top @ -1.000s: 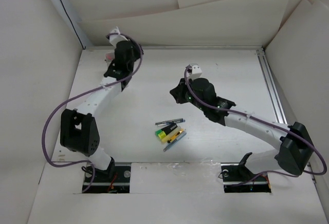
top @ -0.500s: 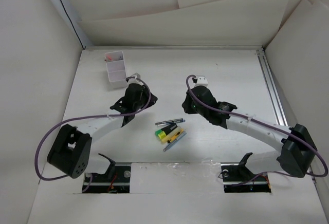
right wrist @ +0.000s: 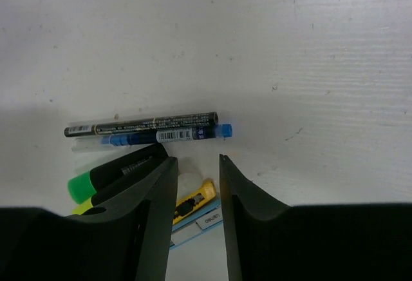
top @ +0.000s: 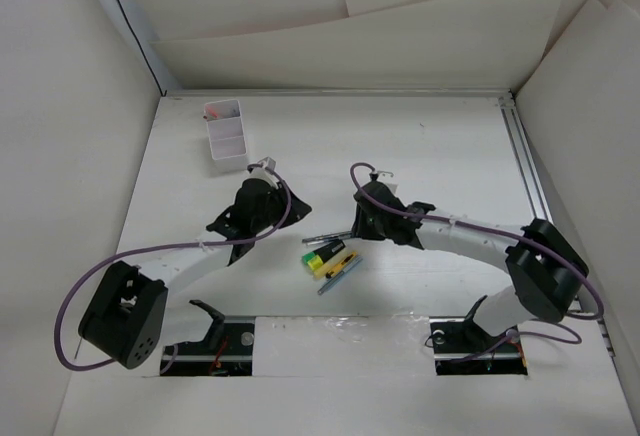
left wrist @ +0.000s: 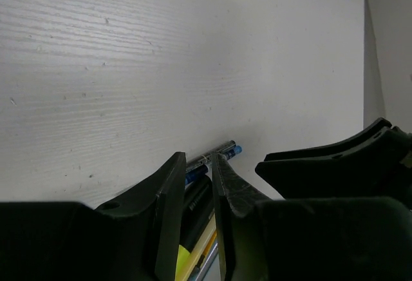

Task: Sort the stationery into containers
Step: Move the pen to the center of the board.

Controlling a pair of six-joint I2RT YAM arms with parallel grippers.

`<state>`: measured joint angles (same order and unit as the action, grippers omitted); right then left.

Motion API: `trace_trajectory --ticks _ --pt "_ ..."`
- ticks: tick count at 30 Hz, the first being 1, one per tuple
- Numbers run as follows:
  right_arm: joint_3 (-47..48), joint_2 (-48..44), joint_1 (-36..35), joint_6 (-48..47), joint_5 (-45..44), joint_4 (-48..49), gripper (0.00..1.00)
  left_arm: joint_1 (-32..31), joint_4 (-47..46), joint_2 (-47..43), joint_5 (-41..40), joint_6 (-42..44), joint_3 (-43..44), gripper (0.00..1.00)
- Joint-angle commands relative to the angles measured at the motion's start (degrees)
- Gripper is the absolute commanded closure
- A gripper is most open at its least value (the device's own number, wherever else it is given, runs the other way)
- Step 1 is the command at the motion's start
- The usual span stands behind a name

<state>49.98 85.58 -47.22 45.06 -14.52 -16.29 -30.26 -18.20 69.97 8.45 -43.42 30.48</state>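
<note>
While the overhead view is showing the box sitting far left, well apart from the pens, the wrist views alone are showing the right gripper and left gripper hanging slightly parted, empty.

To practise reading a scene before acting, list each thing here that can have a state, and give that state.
Left gripper, open by a narrow gap, empty.
Right gripper, open, empty.
Container, upright, open at the top.
Black pen, lying flat on the table.
Blue pen, lying flat against the black pen.
Green-capped marker, lying flat, cap on.
</note>
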Motion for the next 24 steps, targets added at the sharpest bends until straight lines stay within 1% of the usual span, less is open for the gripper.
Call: trace_trajectory --ticks 1,6,8,11,14,22,24 --pt "-0.75 1.07 0.29 4.33 1.69 1.43 0.63 0.11 -2.72 -1.95 2.8 1.58 -0.95 0.8" --pt "0.64 5.29 0.29 4.34 3.62 1.97 0.64 0.11 -1.49 -1.95 2.8 3.6 -0.95 0.8" --pt "1.17 6.61 0.29 4.86 4.42 1.97 0.64 0.11 -0.18 -3.26 2.11 4.31 -1.48 0.8" --pt "1.18 7.93 0.29 5.48 4.42 2.49 0.6 0.11 1.05 -3.79 0.53 5.44 -2.0 0.8" --pt "2.49 9.33 0.29 5.48 4.42 3.02 0.6 0.11 1.06 -3.79 -0.01 6.06 -2.0 0.79" --pt "10.31 15.92 1.34 2.85 1.08 3.02 0.6 0.11 2.11 -3.27 -1.33 6.59 -2.0 0.79" --pt "11.98 16.8 1.34 2.14 -0.42 2.5 0.64 0.11 2.11 -2.74 -2.55 7.12 -2.0 0.79"
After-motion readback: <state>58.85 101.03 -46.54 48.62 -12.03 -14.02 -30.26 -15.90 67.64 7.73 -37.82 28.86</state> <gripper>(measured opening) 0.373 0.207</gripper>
